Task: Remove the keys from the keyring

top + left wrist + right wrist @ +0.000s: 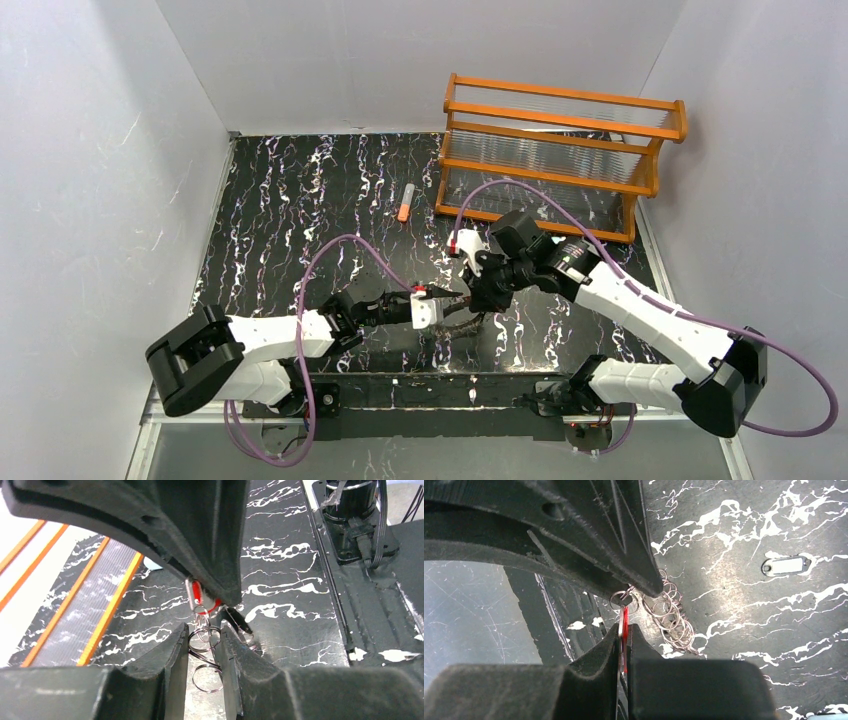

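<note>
The black marbled desk point(300, 200) has open room along its left edge, while an orange rack point(560, 150) fills the far right corner, a small tube point(404, 207) lying near its left end. Toward the middle of the near edge, the left gripper point(203, 627) is narrowed onto the keyring point(205, 639), a bunch of linked wire rings, and the right gripper point(624, 626) is pinched tight on the red key point(624, 617) linked to it. A white key point(786, 566) lies flat on the desk, apart from the rings.
</note>
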Available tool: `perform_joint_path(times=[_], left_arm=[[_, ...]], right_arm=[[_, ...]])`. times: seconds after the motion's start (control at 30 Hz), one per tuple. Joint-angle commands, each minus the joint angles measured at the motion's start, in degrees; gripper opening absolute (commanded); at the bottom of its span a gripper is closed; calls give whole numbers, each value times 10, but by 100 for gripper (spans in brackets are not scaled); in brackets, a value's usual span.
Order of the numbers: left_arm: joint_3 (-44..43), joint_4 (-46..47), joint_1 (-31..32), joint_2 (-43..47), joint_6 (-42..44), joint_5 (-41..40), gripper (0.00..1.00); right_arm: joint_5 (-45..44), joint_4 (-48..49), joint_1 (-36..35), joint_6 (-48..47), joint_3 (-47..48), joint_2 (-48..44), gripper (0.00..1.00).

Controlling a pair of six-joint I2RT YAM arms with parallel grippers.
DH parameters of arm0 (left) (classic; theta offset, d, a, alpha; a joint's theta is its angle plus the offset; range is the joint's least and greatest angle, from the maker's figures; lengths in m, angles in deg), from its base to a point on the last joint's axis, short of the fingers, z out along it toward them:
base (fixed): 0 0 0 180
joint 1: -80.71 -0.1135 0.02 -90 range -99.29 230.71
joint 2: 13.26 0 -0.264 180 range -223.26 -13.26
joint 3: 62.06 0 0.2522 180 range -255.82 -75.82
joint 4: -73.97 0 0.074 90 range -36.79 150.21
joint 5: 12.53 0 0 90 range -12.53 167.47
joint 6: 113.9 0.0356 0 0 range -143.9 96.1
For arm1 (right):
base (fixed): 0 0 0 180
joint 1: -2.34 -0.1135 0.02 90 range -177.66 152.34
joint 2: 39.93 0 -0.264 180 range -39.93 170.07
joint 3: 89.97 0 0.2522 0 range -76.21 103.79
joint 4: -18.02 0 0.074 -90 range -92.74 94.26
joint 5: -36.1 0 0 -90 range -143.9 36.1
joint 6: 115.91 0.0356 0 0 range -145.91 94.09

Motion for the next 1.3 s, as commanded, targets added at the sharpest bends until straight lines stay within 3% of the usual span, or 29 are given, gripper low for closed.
perform_joint_path(times=[0.0, 0.17, 0.27, 0.7, 0.9, 1.13, 1.27], left_arm=[[-4, -13, -1, 9, -71, -41, 2], [4, 41, -1, -8, -161, -96, 1], [27, 93, -1, -16, -199, -97, 8], [48, 102, -1, -15, -157, -1, 37], [43, 75, -1, -11, -140, 19, 44], [28, -1, -3, 10, -107, 17, 44], [21, -28, -3, 28, -105, 13, 37]], right_arm=[[29, 25, -1, -17, -12, -20, 1], [52, 36, -1, 0, -31, -10, 1], [55, 48, -1, 8, -44, -8, 1], [30, 18, -6, -25, -17, 12, 1], [28, 12, -13, -31, -12, 15, 1], [21, 3, -22, -38, -6, 14, 1], [13, -2, -28, -40, -5, 15, 1]])
